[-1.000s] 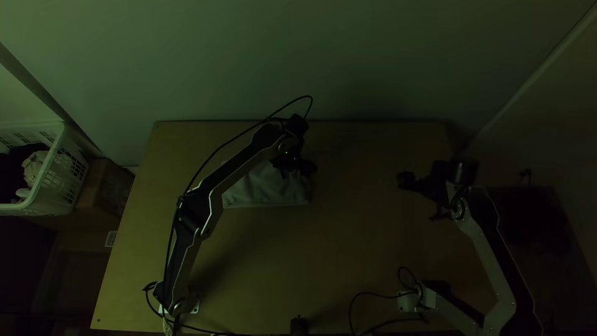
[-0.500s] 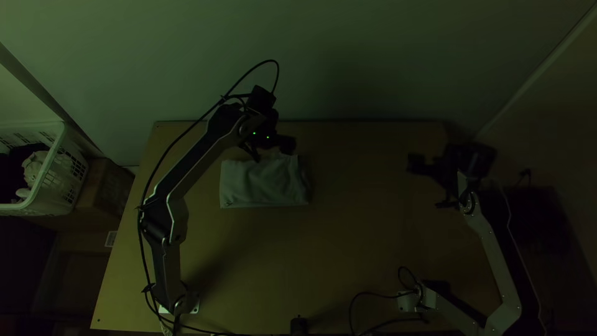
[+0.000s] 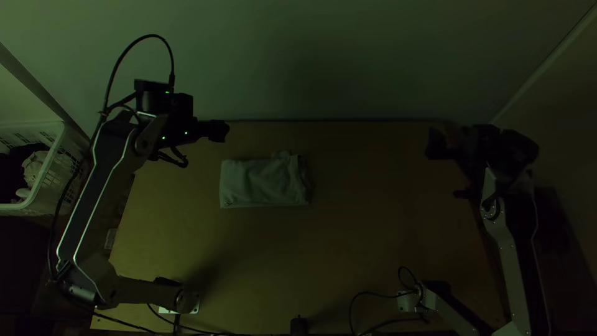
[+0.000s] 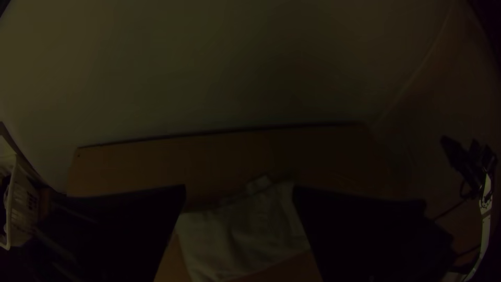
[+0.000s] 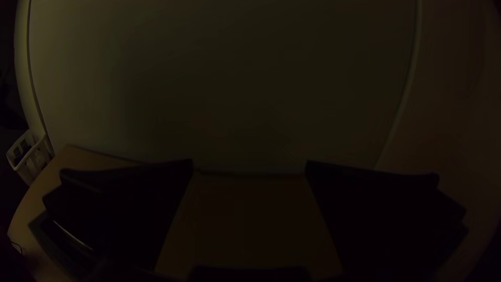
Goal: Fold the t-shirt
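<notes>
Top view has the t-shirt point(image 3: 258, 183) lying on the light wooden surface point(image 3: 323, 261), left of its middle and nearer the far edge than the near one. It is folded into a compact rectangle, its long sides running roughly along the far edge. A small rumpled bit of cloth sticks up from the side toward the far edge, and the right end looks uneven, with creases over the upper layer.

The left gripper point(image 3: 200, 147) is near the far left corner of the surface, apart from the t-shirt. Its fingers stand wide apart with nothing between them in its grasp; in the left wrist view, the t-shirt appears beyond the gap, lying on the surface.

The right gripper point(image 3: 449, 169) is by the far right corner, well apart from the t-shirt. Its fingers are also spread wide and hold nothing, and the right wrist view has bare wood beyond the gap.

A white laundry basket point(image 3: 53, 180) stands off the left edge of the surface, with dark cloth point(image 3: 13, 171) and pale cloth point(image 3: 34, 167) inside. A small black object point(image 3: 299, 326) sits at the near edge, between the two arms' bases. Black cables run along that same edge.
</notes>
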Action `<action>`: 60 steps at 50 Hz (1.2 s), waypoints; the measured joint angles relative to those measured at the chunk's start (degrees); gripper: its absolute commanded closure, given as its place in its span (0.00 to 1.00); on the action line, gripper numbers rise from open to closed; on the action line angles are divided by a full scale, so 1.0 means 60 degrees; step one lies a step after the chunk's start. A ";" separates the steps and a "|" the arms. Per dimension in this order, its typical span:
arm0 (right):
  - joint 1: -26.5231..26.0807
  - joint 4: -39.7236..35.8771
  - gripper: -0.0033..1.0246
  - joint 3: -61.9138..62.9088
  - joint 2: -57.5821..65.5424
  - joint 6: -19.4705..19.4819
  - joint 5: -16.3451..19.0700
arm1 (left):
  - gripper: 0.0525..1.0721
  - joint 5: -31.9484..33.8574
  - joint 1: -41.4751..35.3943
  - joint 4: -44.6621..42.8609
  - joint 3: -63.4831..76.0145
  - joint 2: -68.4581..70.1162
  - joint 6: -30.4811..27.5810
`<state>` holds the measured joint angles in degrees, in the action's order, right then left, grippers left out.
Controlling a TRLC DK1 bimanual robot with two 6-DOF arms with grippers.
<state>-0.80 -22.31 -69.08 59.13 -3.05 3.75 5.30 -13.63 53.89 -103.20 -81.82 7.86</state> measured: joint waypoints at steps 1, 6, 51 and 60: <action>0.0000 0.0044 0.04 0.0000 -0.0102 -0.0015 -0.0015 | 0.04 -0.0004 0.0069 -0.0091 0.0197 0.0219 -0.0025; 0.0000 0.0393 0.04 0.0040 -0.0681 -0.0109 -0.0018 | 0.04 -0.0022 0.0535 -0.0630 0.1242 0.1355 -0.0120; 0.0069 0.2157 0.04 0.4852 -0.6772 -0.0831 -0.0025 | 0.04 -0.0255 0.3829 -0.6189 1.0633 1.0429 -0.1723; 0.0135 0.2189 0.04 0.5570 -0.7705 -0.0831 -0.0025 | 0.04 -0.0255 0.4896 -0.7267 1.2455 1.1828 -0.1934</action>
<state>0.01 -9.17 -35.66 12.91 -8.03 3.60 3.77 15.75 10.28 -28.47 -10.85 -3.75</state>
